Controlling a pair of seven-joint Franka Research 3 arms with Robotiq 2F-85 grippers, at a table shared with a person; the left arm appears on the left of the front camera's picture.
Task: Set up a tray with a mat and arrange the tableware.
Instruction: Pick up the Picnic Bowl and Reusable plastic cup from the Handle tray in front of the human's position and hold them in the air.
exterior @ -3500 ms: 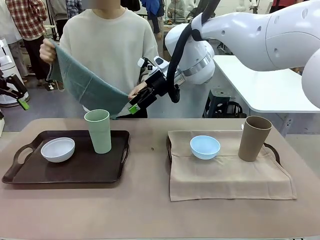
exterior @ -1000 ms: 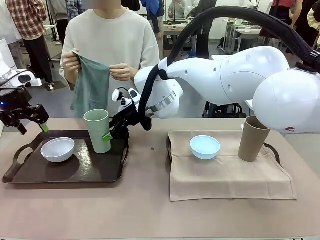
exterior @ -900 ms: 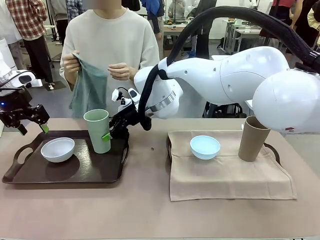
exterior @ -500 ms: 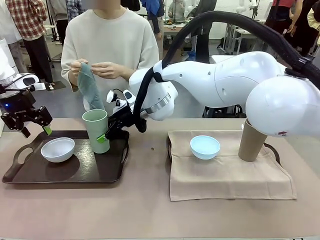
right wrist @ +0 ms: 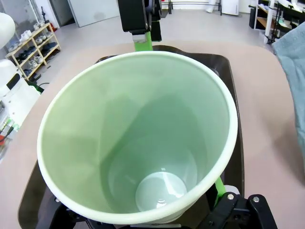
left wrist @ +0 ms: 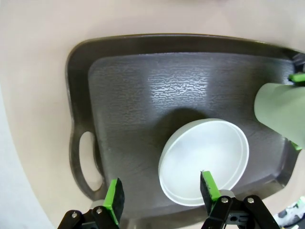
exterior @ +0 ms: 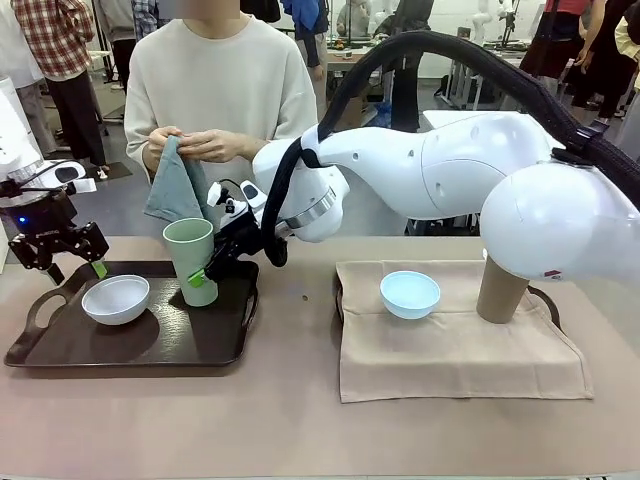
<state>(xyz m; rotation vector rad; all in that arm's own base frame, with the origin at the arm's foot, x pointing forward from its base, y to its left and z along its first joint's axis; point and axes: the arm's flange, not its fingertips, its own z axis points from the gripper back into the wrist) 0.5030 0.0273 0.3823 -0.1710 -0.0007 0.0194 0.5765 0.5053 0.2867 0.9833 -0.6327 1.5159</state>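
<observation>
Green tumbler [right wrist: 143, 133] partly hides spread right gripper [exterior: 200, 272]; left gripper [left wrist: 162, 191] gapes above white bowl [left wrist: 205, 160].

Front camera: fixed on the robot's side, set a little above the table [exterior: 300, 430], facing across it to the person [exterior: 220, 90] at the far edge. It stands at mid-range, with most of the tabletop in frame.

Left wrist camera: close above the dark tray [left wrist: 133, 86], facing almost straight down past the left gripper [left wrist: 161, 187].

Right wrist camera: very near, facing down into the mouth of the light green tumbler [right wrist: 138, 138].

All three views share that tumbler and the tray. The front and left wrist views also share the white bowl [left wrist: 205, 162].
</observation>
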